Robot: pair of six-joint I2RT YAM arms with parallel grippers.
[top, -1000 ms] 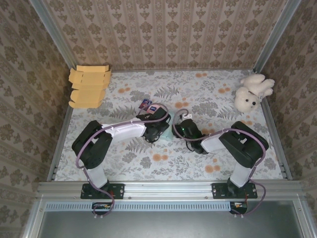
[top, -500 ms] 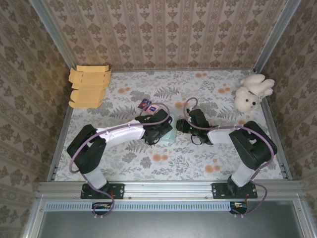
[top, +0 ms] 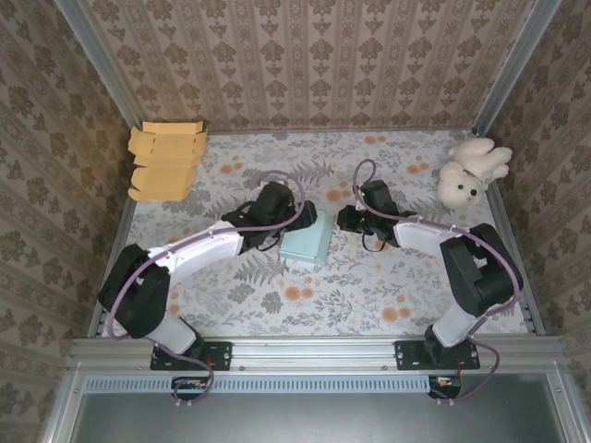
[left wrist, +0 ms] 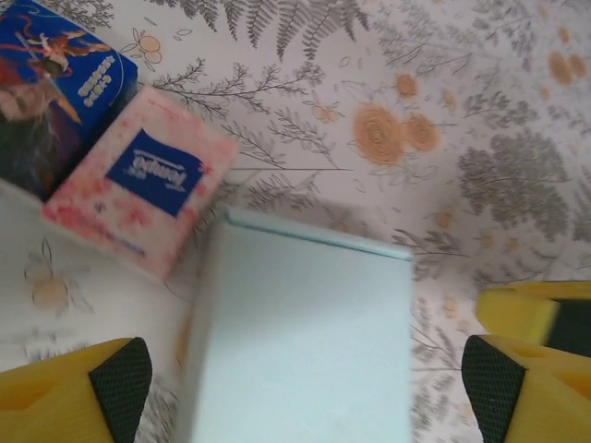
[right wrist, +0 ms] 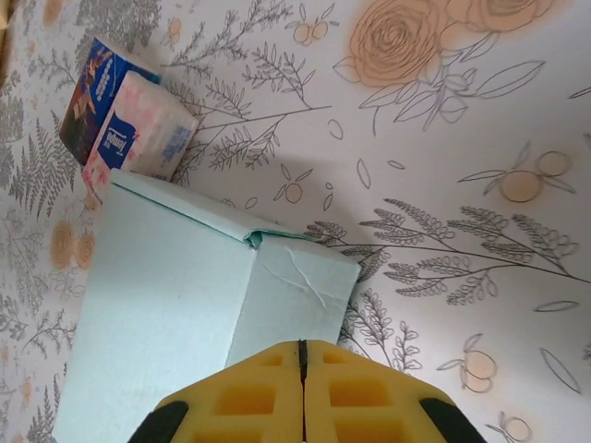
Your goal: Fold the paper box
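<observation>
On the flower-printed table (top: 388, 286), the pale-blue paper box (left wrist: 305, 341) lies flat directly beneath the left gripper (left wrist: 305, 392). That gripper's yellow fingers (left wrist: 55, 397) are spread wide to either side of the box without touching it, apparently leaving it free to rest. The right gripper (right wrist: 301, 365), pads pressed together and pinching nothing, hangs just beside the box's right side, likely placed to press down a slightly raised seam there. The box looks all but closed. A pink tissue packet (left wrist: 138, 194) and a blue packet (left wrist: 55, 92) sit ahead of the left gripper, just beside the box's far corner.
</observation>
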